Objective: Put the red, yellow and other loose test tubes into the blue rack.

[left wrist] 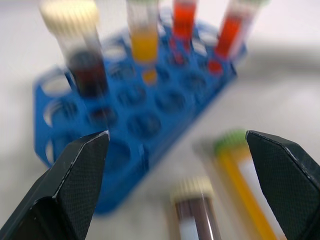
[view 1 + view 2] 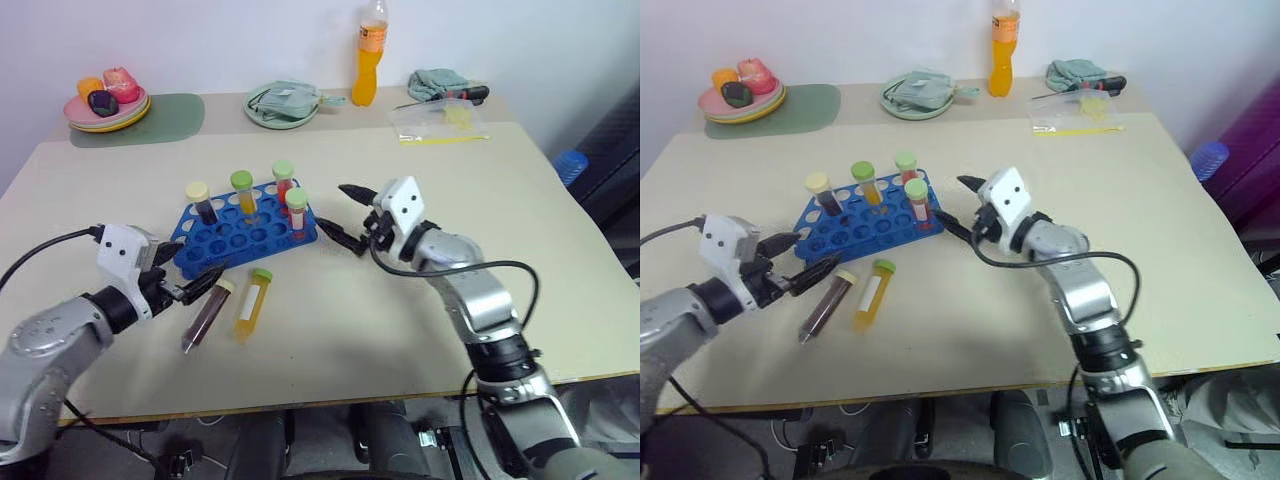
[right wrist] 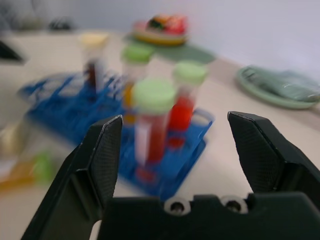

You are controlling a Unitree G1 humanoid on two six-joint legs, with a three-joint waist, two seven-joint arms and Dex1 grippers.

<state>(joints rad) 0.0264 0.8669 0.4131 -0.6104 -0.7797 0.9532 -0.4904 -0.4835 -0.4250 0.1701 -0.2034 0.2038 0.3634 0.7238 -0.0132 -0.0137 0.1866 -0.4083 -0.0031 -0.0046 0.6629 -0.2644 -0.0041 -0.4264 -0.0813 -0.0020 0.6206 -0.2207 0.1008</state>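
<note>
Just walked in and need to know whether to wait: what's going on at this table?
A two-armed robot is sorting test tubes into the blue rack. Four tubes stand upright in it, two red, one yellow and one dark. The right gripper hangs open and empty just beside the rack, next to the nearer red tube. A dark tube and a yellow tube lie loose on the table in front of the rack. The left gripper, open, points at them.

Blue rack (image 2: 250,232) holds red, yellow, dark tubes; pincers black.
</note>
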